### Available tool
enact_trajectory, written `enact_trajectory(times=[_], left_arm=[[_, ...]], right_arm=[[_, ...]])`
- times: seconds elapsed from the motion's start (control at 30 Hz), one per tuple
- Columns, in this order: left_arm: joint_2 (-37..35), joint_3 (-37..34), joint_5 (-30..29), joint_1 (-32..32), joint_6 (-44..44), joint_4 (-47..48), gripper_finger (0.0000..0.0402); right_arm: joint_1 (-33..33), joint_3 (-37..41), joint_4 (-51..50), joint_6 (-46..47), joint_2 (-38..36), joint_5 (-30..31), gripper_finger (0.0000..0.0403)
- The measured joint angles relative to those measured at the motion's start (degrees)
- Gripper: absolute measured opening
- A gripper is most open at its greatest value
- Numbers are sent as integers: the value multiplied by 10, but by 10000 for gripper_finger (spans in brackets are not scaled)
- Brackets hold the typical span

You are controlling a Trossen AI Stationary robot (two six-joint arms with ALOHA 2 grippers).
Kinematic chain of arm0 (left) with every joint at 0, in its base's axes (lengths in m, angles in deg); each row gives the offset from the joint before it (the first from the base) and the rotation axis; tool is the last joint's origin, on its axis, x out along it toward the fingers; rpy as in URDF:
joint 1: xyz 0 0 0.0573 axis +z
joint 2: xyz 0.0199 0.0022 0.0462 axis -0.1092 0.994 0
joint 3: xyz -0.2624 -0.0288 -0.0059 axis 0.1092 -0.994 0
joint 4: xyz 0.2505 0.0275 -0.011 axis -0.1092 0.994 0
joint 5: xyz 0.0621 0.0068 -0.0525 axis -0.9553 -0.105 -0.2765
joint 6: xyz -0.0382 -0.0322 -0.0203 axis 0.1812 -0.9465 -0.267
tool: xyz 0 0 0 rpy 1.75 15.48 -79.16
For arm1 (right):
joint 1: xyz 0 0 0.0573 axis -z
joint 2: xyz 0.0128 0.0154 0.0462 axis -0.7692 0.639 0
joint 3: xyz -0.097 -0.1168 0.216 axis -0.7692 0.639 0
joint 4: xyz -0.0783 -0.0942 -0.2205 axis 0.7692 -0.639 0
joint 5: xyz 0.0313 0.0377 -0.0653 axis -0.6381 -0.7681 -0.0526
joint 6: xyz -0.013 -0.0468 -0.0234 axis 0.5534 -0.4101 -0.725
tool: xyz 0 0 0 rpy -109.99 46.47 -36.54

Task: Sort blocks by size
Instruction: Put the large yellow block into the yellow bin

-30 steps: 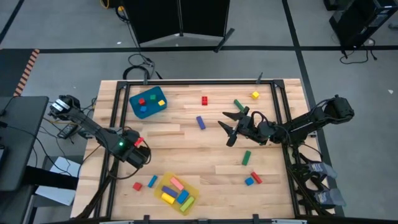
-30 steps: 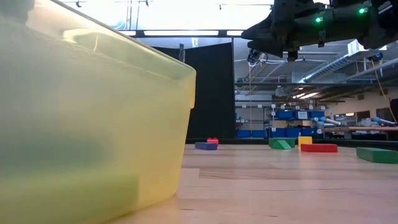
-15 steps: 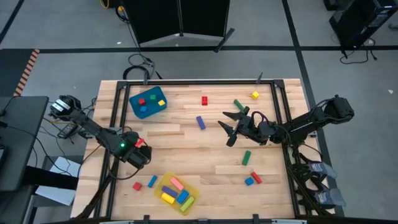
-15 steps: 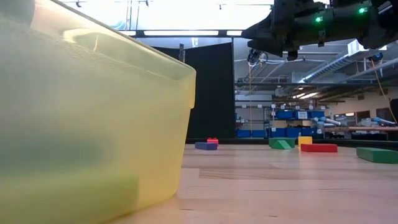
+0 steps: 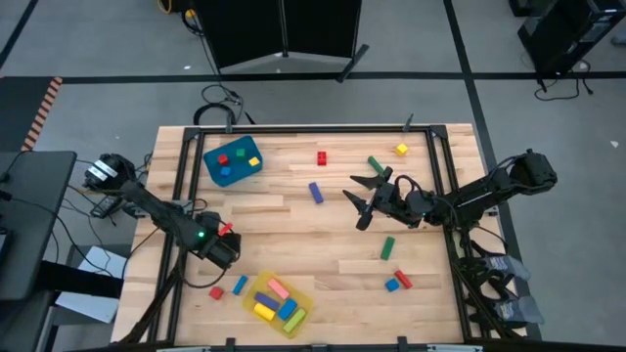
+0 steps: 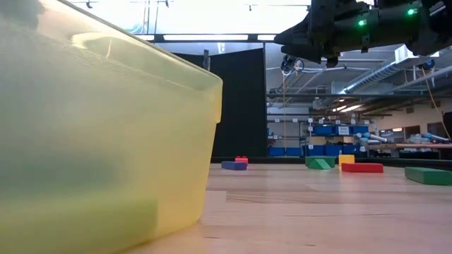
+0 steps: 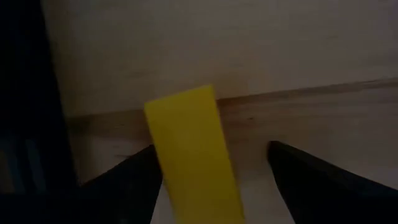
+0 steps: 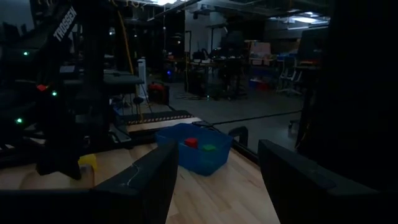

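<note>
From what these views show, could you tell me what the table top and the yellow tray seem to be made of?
Table top: apparently wood, pale planks with visible grain and seams, matte or lightly sealed.

Yellow tray: likely plastic, since its wall is translucent, with a smooth, rounded moulded rim and a soft sheen. Dim shapes show through it.

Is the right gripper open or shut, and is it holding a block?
Open and empty. In the high view the right gripper has its fingers spread wide above bare wood, with nothing between them.

Left tool [image 5: 223,250] open; right tool [image 5: 358,200] open.
</note>
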Motion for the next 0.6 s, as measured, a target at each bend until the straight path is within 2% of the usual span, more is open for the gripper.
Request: enact_trajectory(times=[0.17,0.37,0.6], left_arm=[[2,0,-19,0,17,-15,244],[2,-1,-38,0,83,-42,136],[2,6,-82,0,215,-80,131]], right_arm=[[1,0,0,-2,0,0,233],[1,0,0,-2,0,0,233],[3,0,0,2,0,0,233]])
